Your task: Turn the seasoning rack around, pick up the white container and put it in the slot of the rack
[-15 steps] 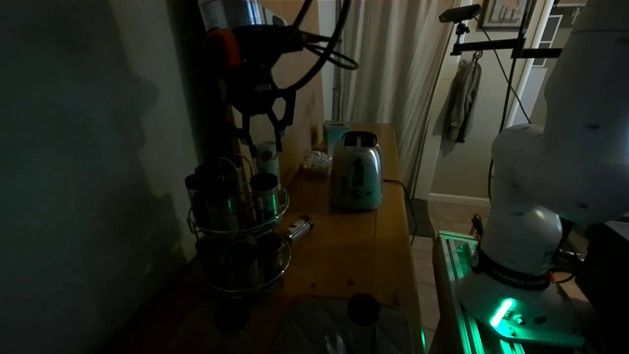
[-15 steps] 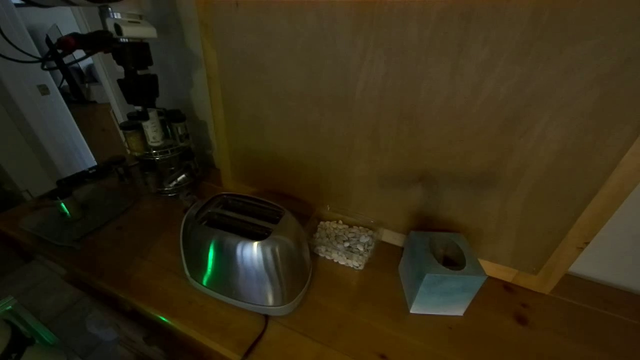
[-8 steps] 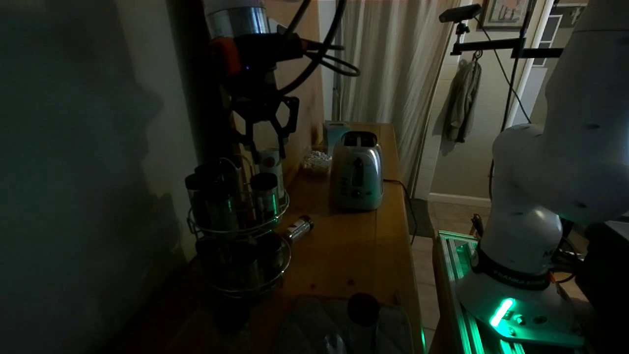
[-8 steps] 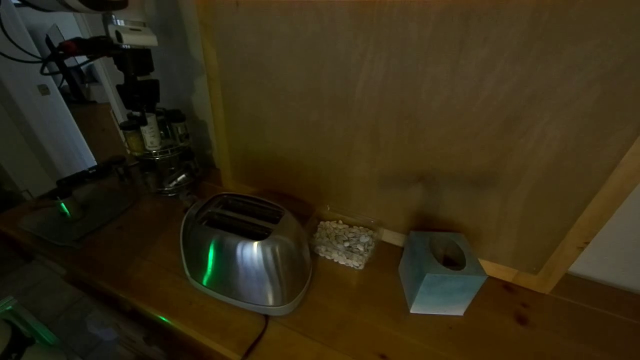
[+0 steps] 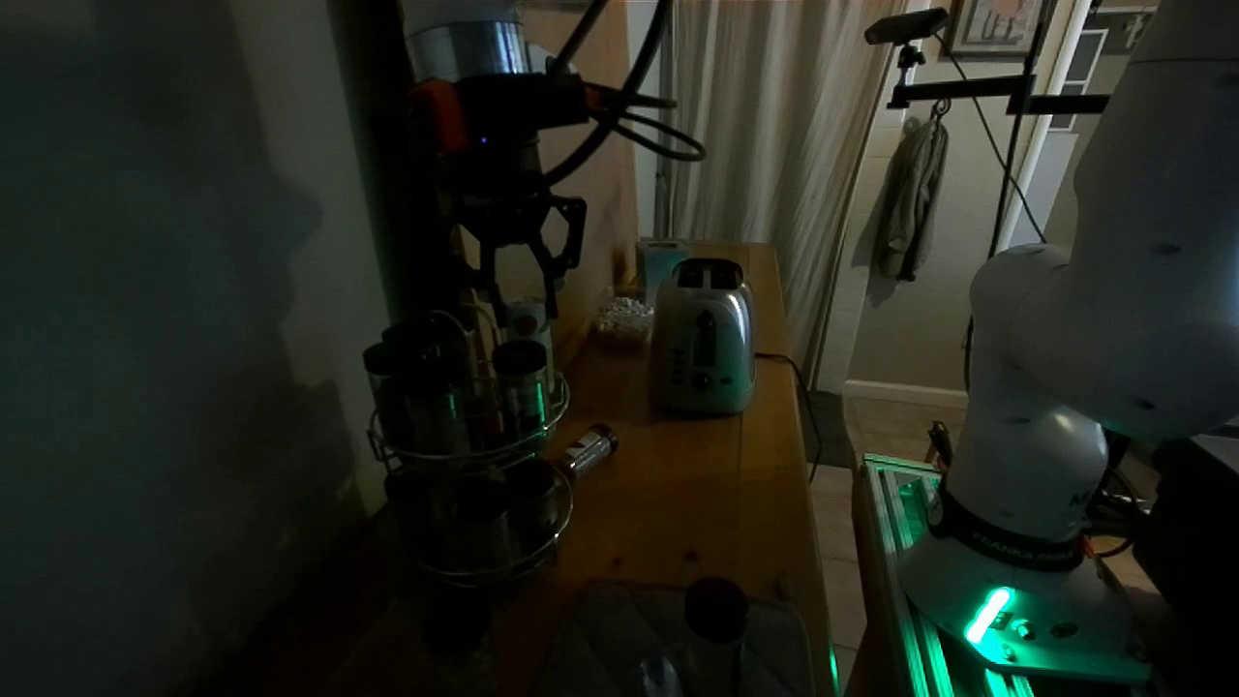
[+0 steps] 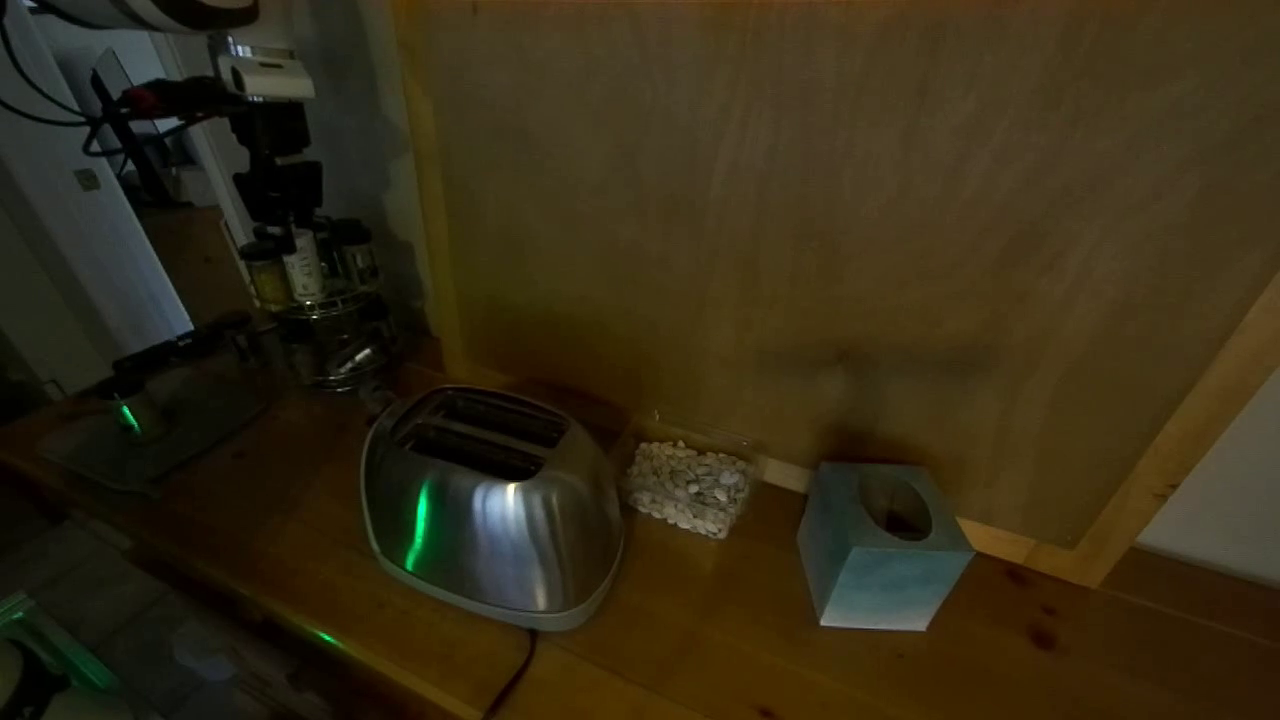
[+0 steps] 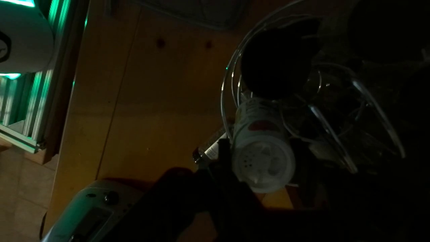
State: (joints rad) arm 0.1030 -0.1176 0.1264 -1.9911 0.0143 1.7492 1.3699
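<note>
The seasoning rack, a round two-tier wire carousel with dark-lidded jars, stands near the wall; its rim shows in both exterior views and the wrist view. The white container has a red mark and a perforated lid. It stands nearly upright at the upper tier, beside a dark-lidded jar, in an exterior view. My gripper is above it, fingers against both sides of its lid in the wrist view. Whether its base rests on the tier is hidden.
A spice jar lies on its side beside the rack. A silvery toaster, a clear box of pebbles and a blue box stand along the table. A dark-lidded jar stands on a grey mat. The scene is dim.
My gripper and the white container have moved down into the upper tier, and the container has tilted slightly. In the last half second both have shifted only slightly. The rack has not turned.
</note>
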